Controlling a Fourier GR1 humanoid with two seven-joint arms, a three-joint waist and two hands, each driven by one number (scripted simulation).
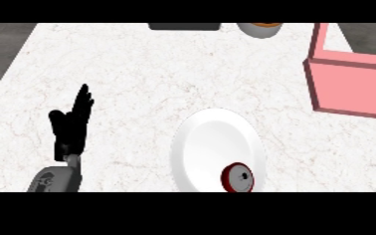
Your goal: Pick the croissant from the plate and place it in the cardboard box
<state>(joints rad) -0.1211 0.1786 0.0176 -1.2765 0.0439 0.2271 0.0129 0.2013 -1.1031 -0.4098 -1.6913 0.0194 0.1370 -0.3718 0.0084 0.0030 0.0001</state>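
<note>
A white plate (217, 147) lies on the counter at the lower middle, and I see no croissant on its bare face. Over its lower right rim sits a small round grey thing with a dark red rim (238, 177); I cannot tell what it is. The box (341, 74) stands at the right edge, pink-walled and open at the top, partly cut off by the view. My left hand (71, 122) rests at the lower left, open with fingers pointing up, well apart from the plate. My right hand does not show.
A dark flat object (184, 26) lies at the counter's far edge. Beside it stands a grey bowl (260, 29) with something brown inside. The white marble counter (147, 69) stretches between the left hand, plate and box.
</note>
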